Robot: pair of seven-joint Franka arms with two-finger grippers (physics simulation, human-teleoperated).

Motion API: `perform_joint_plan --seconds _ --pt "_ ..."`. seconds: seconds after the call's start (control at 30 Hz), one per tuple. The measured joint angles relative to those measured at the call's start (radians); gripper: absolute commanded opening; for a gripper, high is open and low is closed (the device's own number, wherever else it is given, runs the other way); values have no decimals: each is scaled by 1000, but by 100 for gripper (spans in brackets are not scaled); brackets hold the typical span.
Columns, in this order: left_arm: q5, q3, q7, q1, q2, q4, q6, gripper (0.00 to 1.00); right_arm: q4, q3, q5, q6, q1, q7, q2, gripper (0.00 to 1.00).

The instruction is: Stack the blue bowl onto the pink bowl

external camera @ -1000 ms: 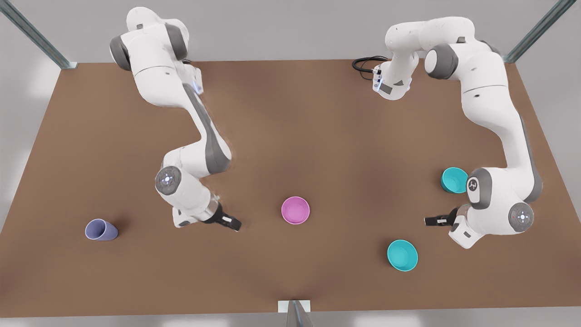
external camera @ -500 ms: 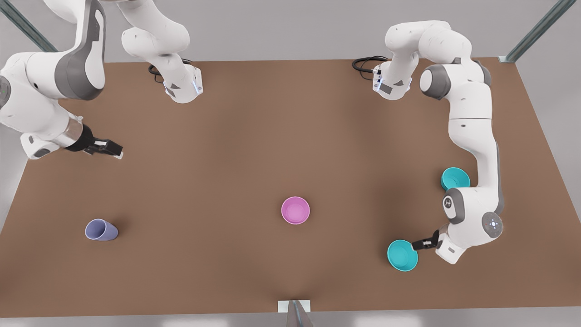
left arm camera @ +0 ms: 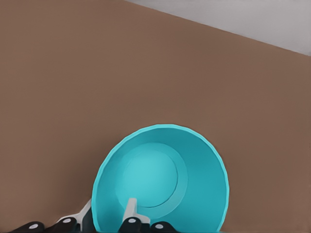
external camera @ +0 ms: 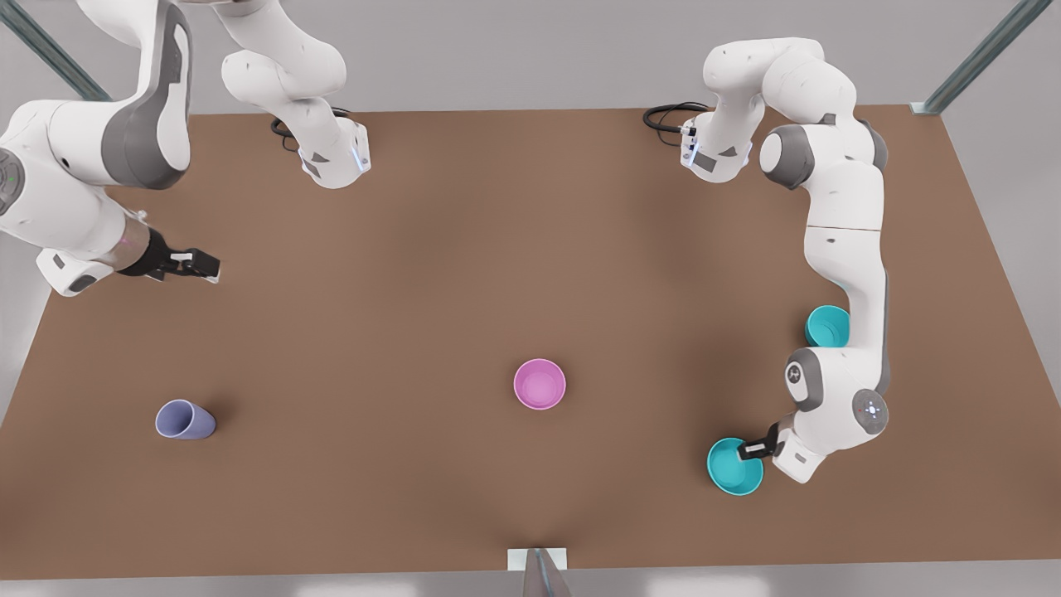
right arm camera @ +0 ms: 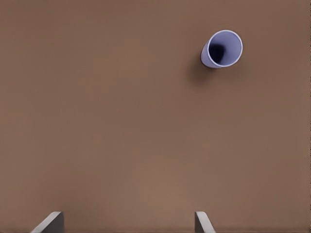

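Observation:
The blue bowl (external camera: 726, 475) sits upright near the table's front on the front view's right. My left gripper (external camera: 750, 450) is at its rim on the side toward the arm. In the left wrist view the left gripper (left arm camera: 107, 212) stands open astride the blue bowl's (left arm camera: 160, 179) wall, one finger (left arm camera: 130, 209) inside and the other outside. The pink bowl (external camera: 540, 384) stands alone mid-table, well to the front view's left of the blue one. My right gripper (external camera: 195, 267) hangs open above the table at the front view's far left and holds nothing.
A second turquoise bowl (external camera: 825, 326) with a darker side stands behind the left arm's forearm. A lavender cup (external camera: 184, 419) stands upright at the front left, seen from above as the lavender cup (right arm camera: 222, 48). Black cables (external camera: 667, 116) lie at the back.
The right arm swung away from beside the pink bowl to the front view's far left and up. The left gripper travelled forward and down to the blue bowl's rim.

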Motion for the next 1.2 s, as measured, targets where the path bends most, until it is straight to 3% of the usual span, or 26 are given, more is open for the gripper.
perform_joint_plan --seconds 0.07,0.2,0.37,0.6,0.73,1.2 --pt "-11 -1 -7 0 1 -8 2 22 -1 0 0 -1 -13 -11 0 100" --pt "-20 -1 -19 -2 -6 -11 5 21 -2 0 1 -3 -21 -30 0 100" --pt "-37 0 -73 -62 -113 -33 -41 21 -3 0 2 -5 -3 -48 0 100" --pt "-42 6 -252 -322 -131 79 -274 21 -4 -1 5 -5 28 -67 0 100" --pt "-50 6 -380 -390 -124 108 -354 21 -4 -1 7 -5 27 -74 1 100" --pt "-90 -13 -652 -456 -83 116 -295 21 -12 -2 8 -5 -1 -91 0 100"
